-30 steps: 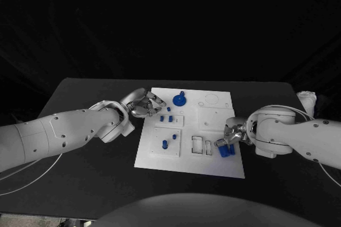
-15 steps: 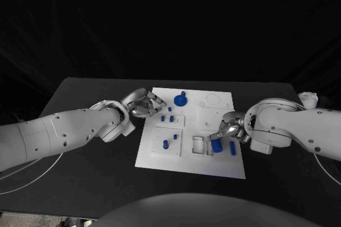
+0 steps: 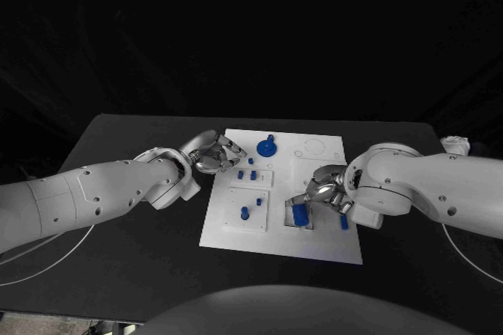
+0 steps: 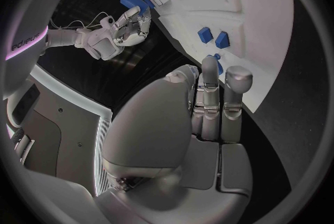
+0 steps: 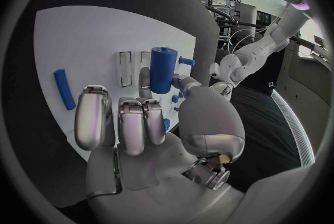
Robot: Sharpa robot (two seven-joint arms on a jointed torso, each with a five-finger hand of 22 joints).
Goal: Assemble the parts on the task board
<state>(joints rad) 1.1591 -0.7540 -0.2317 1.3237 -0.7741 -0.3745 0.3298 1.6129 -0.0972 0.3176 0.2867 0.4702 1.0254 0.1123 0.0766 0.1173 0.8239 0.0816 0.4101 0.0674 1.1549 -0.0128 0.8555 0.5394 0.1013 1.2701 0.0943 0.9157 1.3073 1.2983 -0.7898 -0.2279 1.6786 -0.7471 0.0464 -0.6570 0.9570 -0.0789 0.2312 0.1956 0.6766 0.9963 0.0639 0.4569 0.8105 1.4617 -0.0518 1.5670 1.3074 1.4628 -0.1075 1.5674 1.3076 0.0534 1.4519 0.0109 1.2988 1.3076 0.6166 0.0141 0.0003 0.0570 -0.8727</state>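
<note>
The black table (image 3: 126,226) carried the white task board (image 3: 325,240) at its middle, its long sides running away from the robot. The left arm (image 3: 84,197) reached in to the board's far left corner, the right arm (image 3: 440,193) to its right edge; the right arm's bulk hid part of that edge.

The left hand (image 3: 215,155) hung at the board's far left corner with fingers curled inward and nothing visible between them; in the left wrist view the fingers (image 4: 209,96) lay pressed side by side, tips over the board's edge.

The right hand (image 3: 327,193) pinched a blue cylinder (image 5: 163,69) between thumb and a finger, the remaining fingers curled beside it. In the head view this cylinder (image 3: 300,215) stood over the slotted rectangular recesses (image 5: 132,68) in the near right part of the board; whether its lower end touched the board could not be told.

A second blue bar (image 3: 343,222) lay flat on the board just beside the right hand. A round blue part with a knob (image 3: 266,146) sat near the far edge. Small blue pegs (image 3: 246,174) stood on the left raised plate, two more (image 3: 249,208) on the raised plate nearer the robot; their exact shapes were too small to make out.
</note>
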